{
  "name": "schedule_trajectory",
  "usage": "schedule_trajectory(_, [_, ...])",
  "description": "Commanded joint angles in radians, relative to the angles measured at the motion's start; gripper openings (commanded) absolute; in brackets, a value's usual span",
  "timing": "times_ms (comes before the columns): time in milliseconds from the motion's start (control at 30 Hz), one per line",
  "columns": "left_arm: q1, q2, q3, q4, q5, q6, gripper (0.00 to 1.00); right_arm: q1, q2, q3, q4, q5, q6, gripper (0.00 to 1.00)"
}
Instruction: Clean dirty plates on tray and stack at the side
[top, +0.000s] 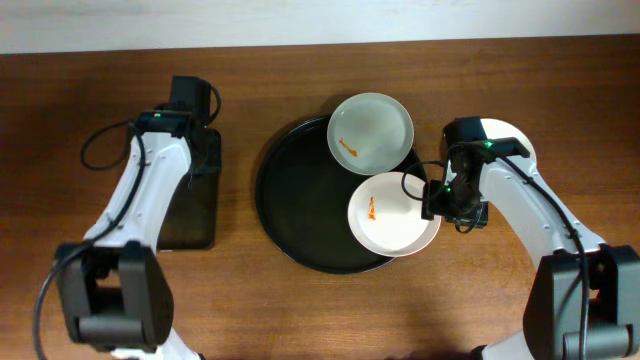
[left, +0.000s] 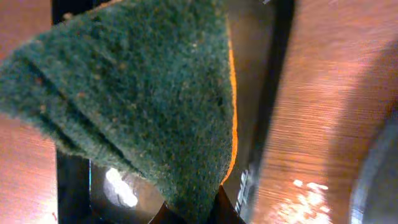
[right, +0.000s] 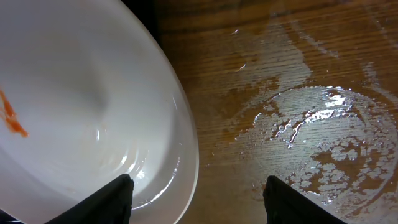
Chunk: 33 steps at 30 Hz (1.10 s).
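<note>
The large round black tray (top: 295, 200) lies mid-table. One white plate (top: 370, 132) with an orange smear sits on its upper right. A second smeared plate (top: 393, 215) overhangs the tray's right rim; in the right wrist view it (right: 81, 106) fills the left side. My right gripper (top: 438, 200) (right: 196, 202) is open, and this plate's right rim lies between its fingers. A third plate (top: 515, 132) rests on the wood at the right, mostly hidden by the right arm. My left gripper (top: 197, 140) (left: 193, 211) is shut on a green scouring sponge (left: 143, 93).
A small rectangular black tray (top: 190, 215) lies at the left under the left arm, and it also shows in the left wrist view (left: 255, 93). A wet round patch (right: 317, 143) marks the wood right of the overhanging plate.
</note>
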Motion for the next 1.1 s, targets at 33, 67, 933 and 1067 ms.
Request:
schedule_trajectory(33, [0.061, 0.087, -0.008, 0.000, 0.031, 0.036, 0.04, 0.004, 0.003, -0.031, 0.021, -0.003, 0.040, 0.65])
schedule_trajectory(67, [0.071, 0.094, -0.008, 0.000, 0.080, 0.060, 0.04, 0.005, 0.003, -0.053, 0.055, -0.006, 0.048, 0.63])
schedule_trajectory(933, [0.088, 0.181, -0.027, 0.000, 0.308, 0.137, 0.36, 0.292, -0.003, 0.039, 0.291, 0.085, 0.036, 0.41])
schedule_trajectory(1067, [0.088, 0.183, -0.078, 0.082, 0.396, 0.138, 0.27, 0.291, -0.003, 0.039, 0.298, 0.085, 0.036, 0.41])
